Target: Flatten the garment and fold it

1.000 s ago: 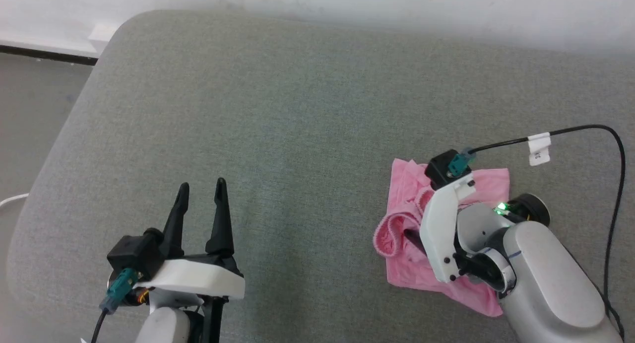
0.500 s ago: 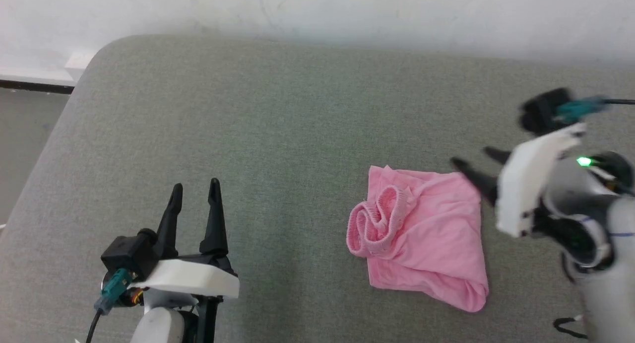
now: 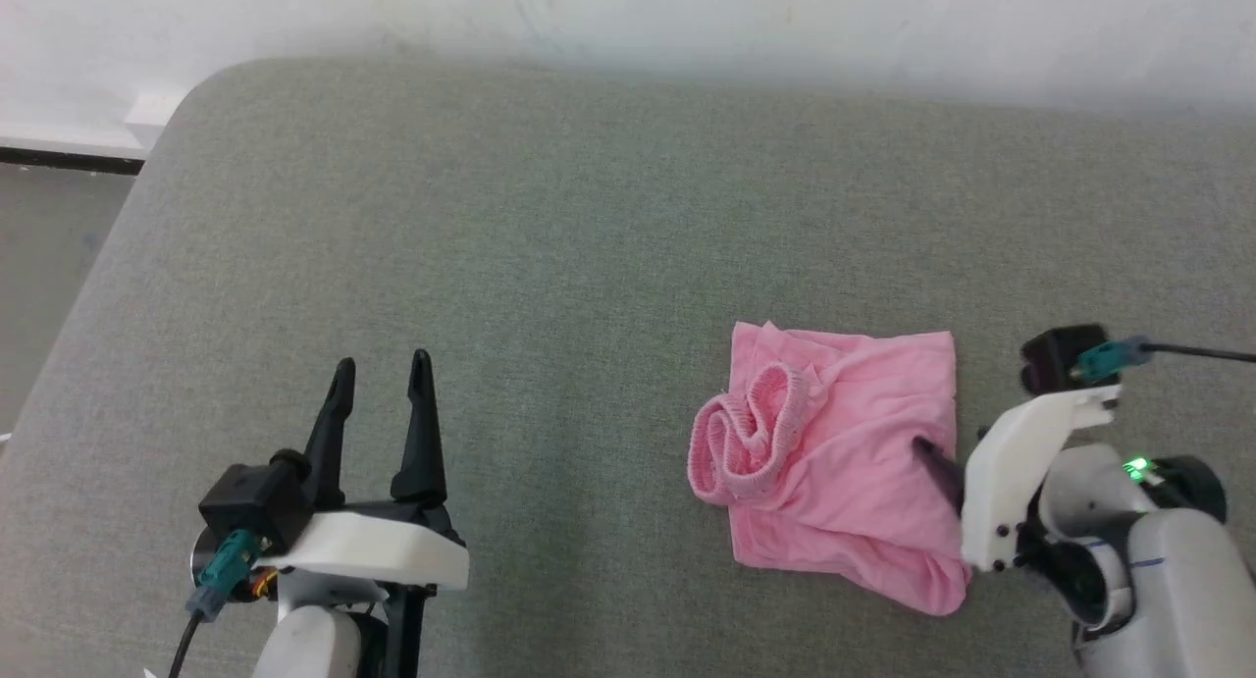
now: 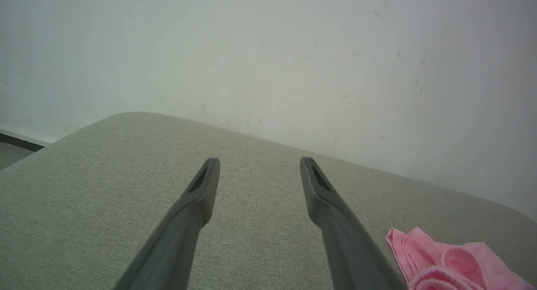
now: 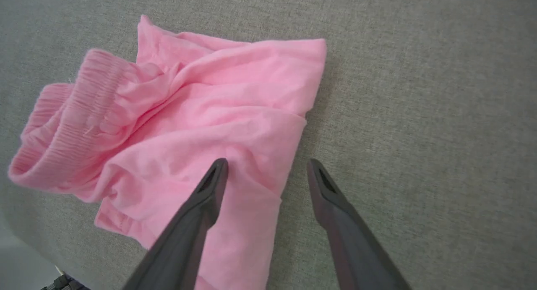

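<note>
The garment is a pair of light-pink shorts lying crumpled on the grey cushion, right of centre. Its gathered waistband curls up at the left side. My right gripper stands open at the garment's right edge. In the right wrist view the right gripper has one finger over the pink cloth and the other finger over bare cushion, holding nothing. My left gripper is open and empty at the lower left, far from the shorts. The left wrist view shows the left gripper with the garment at the lower right.
The grey-green cushion has a rounded far-left corner, with floor and a dark baseboard beyond it. A white wall runs along the back. A black cable leads off the right wrist.
My right gripper, over the garment a second ago, swung up and off to the right, then came down at the garment's right edge. The camera shifted. The left arm stayed put.
</note>
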Available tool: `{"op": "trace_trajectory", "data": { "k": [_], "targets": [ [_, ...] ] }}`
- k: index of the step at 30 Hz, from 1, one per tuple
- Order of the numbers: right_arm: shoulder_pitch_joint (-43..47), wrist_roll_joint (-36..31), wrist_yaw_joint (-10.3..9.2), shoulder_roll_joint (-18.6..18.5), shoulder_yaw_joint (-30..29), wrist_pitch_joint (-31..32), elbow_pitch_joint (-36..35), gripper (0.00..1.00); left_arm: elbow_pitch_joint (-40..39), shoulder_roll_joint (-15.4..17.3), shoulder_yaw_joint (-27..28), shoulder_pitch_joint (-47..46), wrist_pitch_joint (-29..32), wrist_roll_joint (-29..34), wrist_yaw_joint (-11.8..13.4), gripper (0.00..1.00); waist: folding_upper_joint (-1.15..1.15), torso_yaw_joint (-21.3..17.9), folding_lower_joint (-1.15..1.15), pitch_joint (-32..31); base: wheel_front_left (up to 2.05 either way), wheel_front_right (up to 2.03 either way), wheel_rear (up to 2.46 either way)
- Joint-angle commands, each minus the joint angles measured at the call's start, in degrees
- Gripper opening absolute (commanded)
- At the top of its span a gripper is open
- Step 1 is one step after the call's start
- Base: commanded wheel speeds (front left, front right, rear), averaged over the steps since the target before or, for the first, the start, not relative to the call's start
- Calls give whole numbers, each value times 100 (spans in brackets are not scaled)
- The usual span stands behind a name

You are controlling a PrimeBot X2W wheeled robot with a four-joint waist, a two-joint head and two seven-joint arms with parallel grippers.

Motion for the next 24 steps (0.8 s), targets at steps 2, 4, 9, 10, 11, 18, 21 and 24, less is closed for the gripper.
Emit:
{"op": "trace_trajectory", "data": {
  "k": [2,4,9,10,11,18,21,24],
  "targets": [
    [76,-160,-5,46,144,-7,277,100,-9,33,-7,-25,-27,59,14,100,0,22,0,-1,0,0,0],
    [72,-253,-5,40,187,7,391,100,0,36,-17,-25,-27,63,16,100,0,30,0,-1,0,0,0],
    [27,-485,-5,47,289,62,911,100,31,47,-66,-17,-18,81,35,100,0,57,0,-16,0,0,0],
    [12,-496,-5,43,320,89,1004,100,34,50,-72,-16,-17,82,40,100,0,55,0,-19,0,0,0],
    [-7,-497,-5,32,349,115,1085,100,36,54,-77,-13,-14,82,44,100,0,52,0,-20,0,0,0],
    [-324,-194,-5,-193,734,49,1221,0,-12,135,-31,62,-1,103,141,100,0,-191,0,-2,0,0,0],
    [-512,16,-5,-455,1004,70,1152,0,-88,212,48,119,10,127,229,100,0,-478,0,75,0,0,0],
    [-745,240,-5,-813,1276,147,1058,0,-205,297,117,138,27,197,345,100,0,-845,0,254,0,0,0]
  ]
}}
